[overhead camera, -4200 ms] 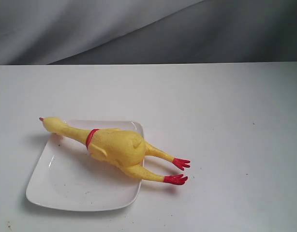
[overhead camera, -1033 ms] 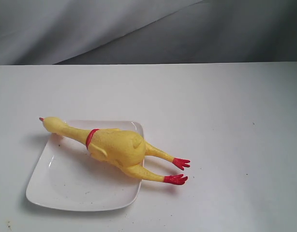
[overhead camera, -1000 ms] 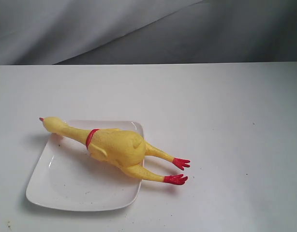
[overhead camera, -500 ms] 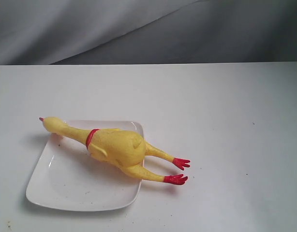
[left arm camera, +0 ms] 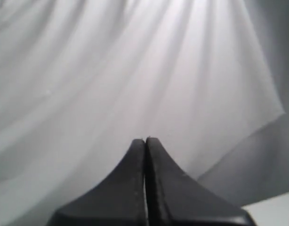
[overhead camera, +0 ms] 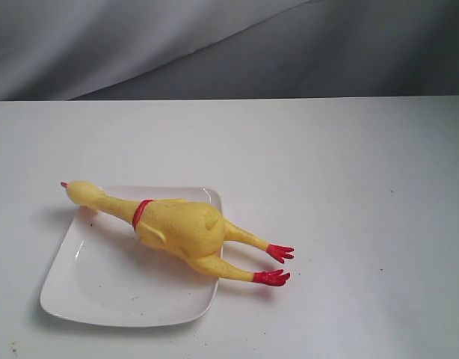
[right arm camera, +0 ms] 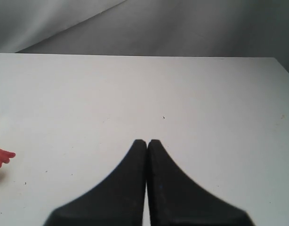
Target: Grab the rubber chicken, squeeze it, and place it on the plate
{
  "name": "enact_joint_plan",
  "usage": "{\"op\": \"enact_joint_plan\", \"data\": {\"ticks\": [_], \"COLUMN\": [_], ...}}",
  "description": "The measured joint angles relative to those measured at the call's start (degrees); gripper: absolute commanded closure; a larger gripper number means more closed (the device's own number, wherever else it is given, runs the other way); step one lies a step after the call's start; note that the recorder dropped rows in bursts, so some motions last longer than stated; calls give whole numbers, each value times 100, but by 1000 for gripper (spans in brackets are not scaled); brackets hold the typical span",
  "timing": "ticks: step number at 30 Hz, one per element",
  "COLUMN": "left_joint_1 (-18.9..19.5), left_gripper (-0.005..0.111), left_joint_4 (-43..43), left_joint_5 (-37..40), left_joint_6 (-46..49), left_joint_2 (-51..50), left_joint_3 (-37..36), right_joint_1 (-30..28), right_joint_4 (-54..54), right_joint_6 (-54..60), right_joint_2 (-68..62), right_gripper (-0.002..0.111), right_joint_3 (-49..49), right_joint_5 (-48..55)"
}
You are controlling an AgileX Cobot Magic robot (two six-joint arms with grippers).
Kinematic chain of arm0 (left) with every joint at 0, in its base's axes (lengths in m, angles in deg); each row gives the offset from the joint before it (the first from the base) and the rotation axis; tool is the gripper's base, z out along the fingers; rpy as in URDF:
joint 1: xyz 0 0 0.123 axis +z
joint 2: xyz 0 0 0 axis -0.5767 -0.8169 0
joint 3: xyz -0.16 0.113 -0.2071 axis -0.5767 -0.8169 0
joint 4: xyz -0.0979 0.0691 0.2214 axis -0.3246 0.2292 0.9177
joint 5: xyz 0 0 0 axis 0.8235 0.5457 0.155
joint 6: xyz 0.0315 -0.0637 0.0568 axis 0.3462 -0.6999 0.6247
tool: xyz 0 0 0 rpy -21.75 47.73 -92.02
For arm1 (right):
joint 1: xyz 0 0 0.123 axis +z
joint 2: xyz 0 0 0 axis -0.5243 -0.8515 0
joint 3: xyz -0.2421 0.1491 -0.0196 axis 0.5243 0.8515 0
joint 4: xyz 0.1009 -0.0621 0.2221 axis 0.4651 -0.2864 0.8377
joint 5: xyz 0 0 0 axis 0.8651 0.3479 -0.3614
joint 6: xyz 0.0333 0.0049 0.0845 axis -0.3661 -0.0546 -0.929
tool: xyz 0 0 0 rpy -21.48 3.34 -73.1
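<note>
The yellow rubber chicken lies across the white square plate at the table's left front. Its body and red collar rest over the plate's far right part, its head reaches past the far left corner, and its legs and red feet stick out onto the table to the right. Neither arm shows in the exterior view. My left gripper is shut with nothing in it, facing grey cloth. My right gripper is shut and empty above bare table, with one red foot at the edge of its view.
The white table stretches to the right and behind the plate. A grey draped cloth hangs behind the table's far edge. Small dark specks lie in the plate and on the table.
</note>
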Motion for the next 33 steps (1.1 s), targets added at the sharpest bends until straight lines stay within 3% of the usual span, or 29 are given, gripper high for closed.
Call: {"op": "enact_joint_plan", "data": {"ticks": [6, 12, 26, 33], "left_joint_1": [1087, 1681, 1782, 1782], "left_gripper": [106, 106, 106, 106], "left_joint_4": [0, 0, -371, -1297], "left_joint_5": [0, 0, 0, 0], "left_joint_6": [0, 0, 45, 1109], "left_joint_2": [645, 657, 657, 657], "left_joint_3": [0, 48, 48, -42], "right_joint_1": [0, 0, 0, 0], "right_joint_4": [0, -8, -8, -8], "right_joint_6": [0, 0, 0, 0], "right_joint_2": [10, 22, 22, 22], "right_gripper": [108, 108, 108, 108], "right_joint_3": [0, 0, 0, 0], "right_joint_5": [0, 0, 0, 0]}}
